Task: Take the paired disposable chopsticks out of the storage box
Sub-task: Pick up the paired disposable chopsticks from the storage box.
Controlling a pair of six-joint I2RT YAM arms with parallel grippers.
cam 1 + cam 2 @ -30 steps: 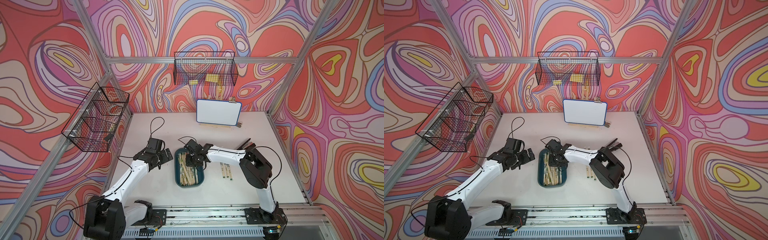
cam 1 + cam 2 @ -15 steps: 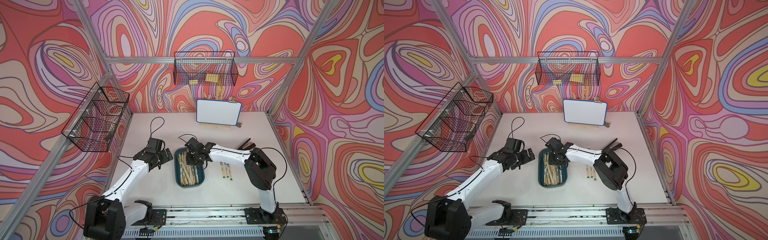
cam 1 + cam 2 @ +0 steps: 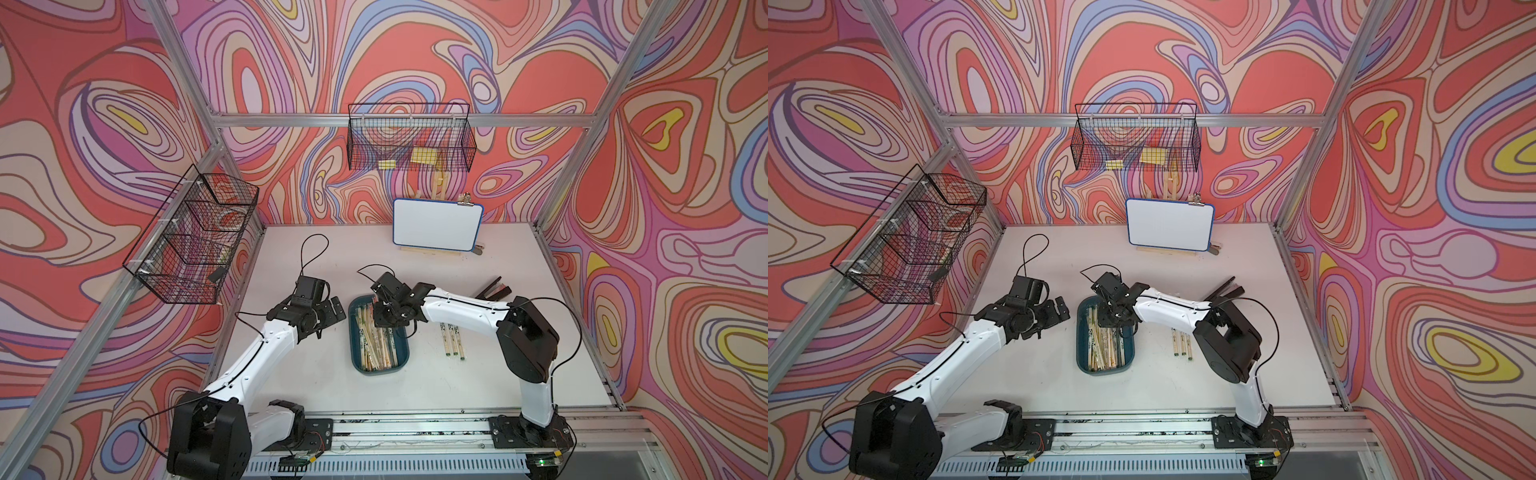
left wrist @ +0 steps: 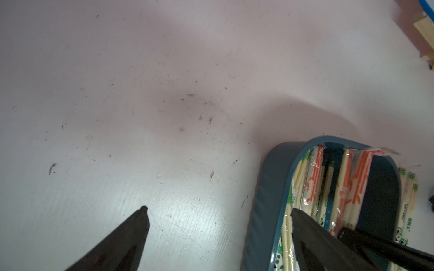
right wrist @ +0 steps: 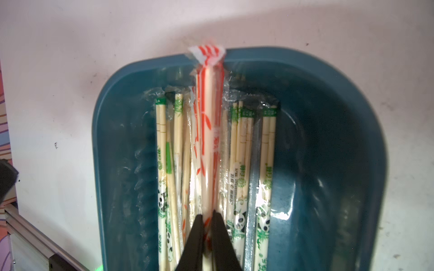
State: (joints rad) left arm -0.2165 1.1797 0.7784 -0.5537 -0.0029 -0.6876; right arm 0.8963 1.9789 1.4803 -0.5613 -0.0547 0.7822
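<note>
Leftwards, black left gripper [image 4: 218, 208] spread wide, empty, just beside shallow teal plastic storage box [image 3: 380, 370] at frame centre, sleeved pale bamboo chopstick pairs [image 3: 374, 345] inside, black right gripper [image 5: 207, 214] pinched on one orange-printed pair [image 5: 207, 140] there, loose pairs [image 3: 452, 338] further right.

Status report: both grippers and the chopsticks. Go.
Right gripper shut on orange-striped chopstick pair in teal box. Left gripper open, beside box. Other pairs crowd it.

place: robot lab cell
clues: aluminium frame [image 3: 399, 120] and swirly backdrop walls [image 3: 415, 50] around the table [image 3: 353, 249], mounting rail [image 3: 415, 428] at its front
</note>
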